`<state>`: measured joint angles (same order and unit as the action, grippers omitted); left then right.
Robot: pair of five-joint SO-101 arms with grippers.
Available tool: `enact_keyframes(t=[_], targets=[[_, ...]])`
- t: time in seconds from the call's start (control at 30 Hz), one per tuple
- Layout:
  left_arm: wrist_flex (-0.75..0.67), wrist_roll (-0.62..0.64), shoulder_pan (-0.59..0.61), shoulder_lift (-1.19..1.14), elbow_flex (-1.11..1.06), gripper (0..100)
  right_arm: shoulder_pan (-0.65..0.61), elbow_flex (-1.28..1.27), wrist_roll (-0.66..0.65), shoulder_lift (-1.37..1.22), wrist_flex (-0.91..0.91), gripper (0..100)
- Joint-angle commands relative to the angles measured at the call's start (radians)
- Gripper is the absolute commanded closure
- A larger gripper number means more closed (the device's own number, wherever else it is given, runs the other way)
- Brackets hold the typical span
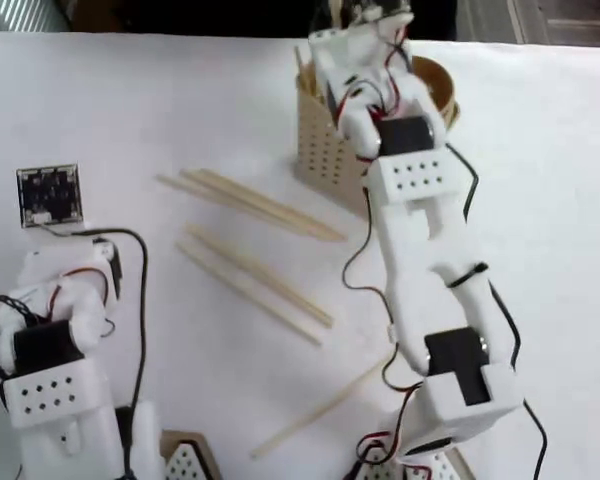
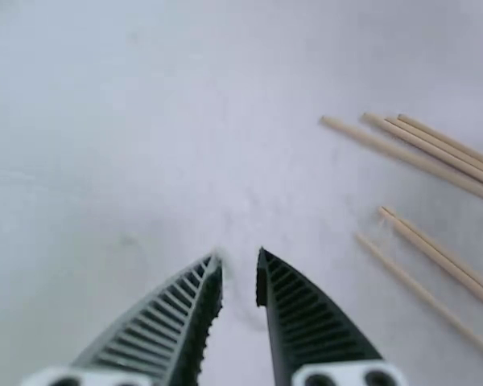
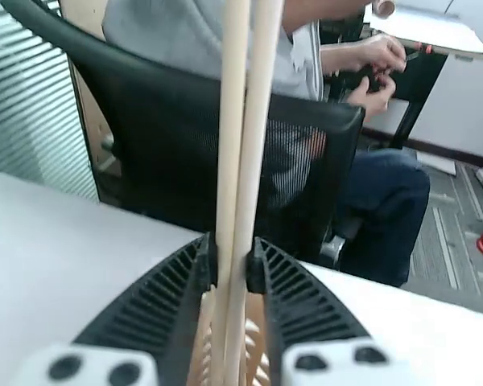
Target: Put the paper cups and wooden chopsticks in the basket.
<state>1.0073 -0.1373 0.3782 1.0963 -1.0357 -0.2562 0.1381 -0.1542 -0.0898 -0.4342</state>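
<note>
Now right fingers (image 3: 177, 289) are clamping two pale wooden chopsticks (image 3: 245, 121) above a perforated tan basket (image 1: 325, 150).
Left fingers (image 2: 306, 314) are hovering slightly apart.

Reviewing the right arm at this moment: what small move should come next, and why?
Probably ease the right tool open so the pair of chopsticks slides down. The tool is shut on them, they stand upright, and the high view puts that arm's end over the basket. Loose chopsticks lie beside the basket for later.
</note>
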Motion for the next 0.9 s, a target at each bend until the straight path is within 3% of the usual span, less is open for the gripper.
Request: enact_keyframes(t=[0.0, 0.23, 0.5, 0.67, 0.87], targets=[[-0.015, 0.002, 0.008, 0.021, 0.006, 91, 0.012, -0.052, 0.006, 0.013, 0.056, 97.8], [-0.015, 0.002, 0.008, 0.021, 0.006, 91, 0.004, -0.046, 0.011, 0.07, -0.077, 80.0], [-0.015, 0.002, 0.008, 0.021, 0.011, 91, -0.041, 0.011, 0.006, 0.312, -0.441, 98.2], [-0.023, -0.003, 0.005, 0.018, 0.034, 91, -0.074, 0.006, 0.006, 0.489, -0.751, 98.1], [-0.02, -0.112, -0.008, 0.015, 0.14, 91, -0.071, -0.011, 0.006, 0.61, -1.026, 98.1]])
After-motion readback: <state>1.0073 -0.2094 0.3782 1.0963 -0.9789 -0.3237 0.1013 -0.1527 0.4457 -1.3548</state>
